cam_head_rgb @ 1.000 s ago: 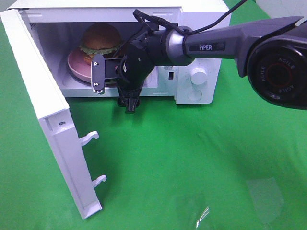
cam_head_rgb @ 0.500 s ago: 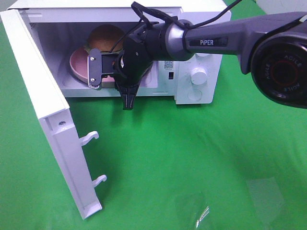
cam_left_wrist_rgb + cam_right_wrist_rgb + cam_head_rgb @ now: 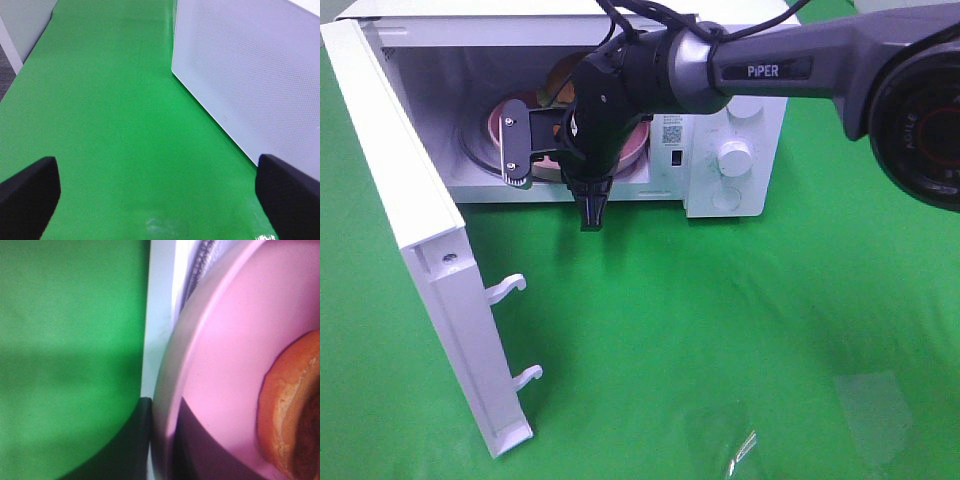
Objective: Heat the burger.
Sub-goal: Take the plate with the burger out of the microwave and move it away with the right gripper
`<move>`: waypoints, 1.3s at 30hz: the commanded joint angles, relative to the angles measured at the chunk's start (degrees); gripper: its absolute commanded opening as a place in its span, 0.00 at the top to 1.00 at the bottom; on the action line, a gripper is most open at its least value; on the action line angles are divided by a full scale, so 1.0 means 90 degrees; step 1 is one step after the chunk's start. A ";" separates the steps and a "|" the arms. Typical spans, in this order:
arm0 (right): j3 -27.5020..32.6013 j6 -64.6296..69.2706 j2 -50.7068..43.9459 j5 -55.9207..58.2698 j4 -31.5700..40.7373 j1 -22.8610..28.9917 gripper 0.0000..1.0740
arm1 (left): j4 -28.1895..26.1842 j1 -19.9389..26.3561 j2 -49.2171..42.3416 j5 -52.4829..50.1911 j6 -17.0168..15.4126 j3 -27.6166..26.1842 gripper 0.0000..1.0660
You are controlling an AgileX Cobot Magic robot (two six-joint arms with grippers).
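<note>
The round burger with its golden-brown bun sits on a pink round plate inside the white boxy microwave, mostly hidden behind the arm from above. The right gripper looks pinched down on the plate's rim, one dark finger either side, probably to move the plate without touching the food. The microwave's white door hangs wide open. The left gripper is spread wide over the green mat, holding nothing.

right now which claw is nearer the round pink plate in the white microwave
Right. The right claw is at the white microwave mouth, closed on the rim of the round pink plate. The left claw is open over the green mat beside the microwave's wall, away from the plate.
</note>
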 commanded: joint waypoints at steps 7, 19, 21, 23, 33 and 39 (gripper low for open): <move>0.0758 -0.0618 -0.0567 0.0146 0.0051 -0.0025 1.00 | -0.0019 0.0006 -0.0025 -0.0070 -0.0006 0.0000 0.08; 0.2731 -0.0758 -0.1853 -0.1522 -0.0764 -0.0025 1.00 | -0.0019 0.0006 -0.0025 -0.0070 -0.0006 0.0000 0.08; 0.3056 -0.0815 -0.2050 -0.1814 -0.0847 -0.0025 1.00 | -0.0019 0.0006 -0.0025 -0.0070 -0.0006 0.0000 0.08; 0.3336 -0.0828 -0.2222 -0.2018 -0.0923 -0.0025 1.00 | -0.0019 0.0006 -0.0025 -0.0070 -0.0006 0.0000 0.08; 0.5080 -0.1133 -0.3298 -0.3177 -0.1222 -0.0025 1.00 | -0.0019 0.0006 -0.0025 -0.0070 -0.0006 0.0000 0.08; 0.5691 -0.1133 -0.3731 -0.3393 -0.1229 -0.0025 1.00 | -0.0019 0.0006 -0.0025 -0.0070 -0.0006 0.0000 0.08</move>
